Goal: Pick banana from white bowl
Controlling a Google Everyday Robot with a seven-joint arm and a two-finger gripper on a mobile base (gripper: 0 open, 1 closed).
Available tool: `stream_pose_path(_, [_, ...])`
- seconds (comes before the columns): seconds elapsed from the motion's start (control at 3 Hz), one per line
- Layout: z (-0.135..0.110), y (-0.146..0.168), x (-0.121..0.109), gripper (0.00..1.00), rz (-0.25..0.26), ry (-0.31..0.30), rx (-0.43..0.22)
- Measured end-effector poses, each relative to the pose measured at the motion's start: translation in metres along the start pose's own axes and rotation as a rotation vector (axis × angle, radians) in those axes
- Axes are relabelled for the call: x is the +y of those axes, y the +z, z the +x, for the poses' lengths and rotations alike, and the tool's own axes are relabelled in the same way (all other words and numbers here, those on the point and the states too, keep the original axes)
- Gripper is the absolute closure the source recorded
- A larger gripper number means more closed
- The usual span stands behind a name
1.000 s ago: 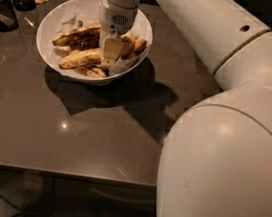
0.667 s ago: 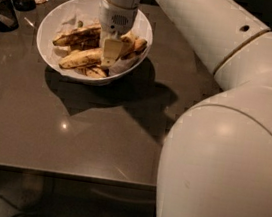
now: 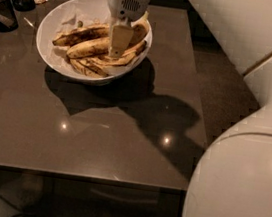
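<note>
The white bowl (image 3: pixel 55 16) stands at the back left of the brown table, lined with crumpled white paper. Several bananas lie in it. The plump yellow, brown-speckled banana (image 3: pixel 90 49) lies across the middle. A darker brown-blotched banana (image 3: pixel 79 34) lies just behind it, and thin ones (image 3: pixel 90 67) lie at the front. My gripper (image 3: pixel 118 45) hangs straight down from the white wrist into the bowl. Its tip is at the middle of the plump banana and hides that part.
Dark objects (image 3: pixel 6 4) stand at the table's back left corner. The table's right edge (image 3: pixel 197 104) drops to the dark floor. My bulky white arm (image 3: pixel 249 162) fills the right and lower right of the view.
The gripper has risen a little and moved slightly right. The arm's big white links have swung to the right, uncovering more of the table. The bananas by the gripper have shifted.
</note>
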State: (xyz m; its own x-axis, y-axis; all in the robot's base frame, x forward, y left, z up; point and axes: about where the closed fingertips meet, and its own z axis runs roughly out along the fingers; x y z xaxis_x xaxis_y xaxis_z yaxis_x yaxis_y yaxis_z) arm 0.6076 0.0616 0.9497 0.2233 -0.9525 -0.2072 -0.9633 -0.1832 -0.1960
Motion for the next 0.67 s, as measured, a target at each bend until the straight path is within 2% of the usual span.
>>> stream_pose_path(0.33, [-0.0038,-0.0338,0.0033,1.0,0.068,-0.001,-0.005])
stream_pose_path(0.67, [-0.0046,-0.0357,0.0007,1.0,0.087,-0.002,-0.012])
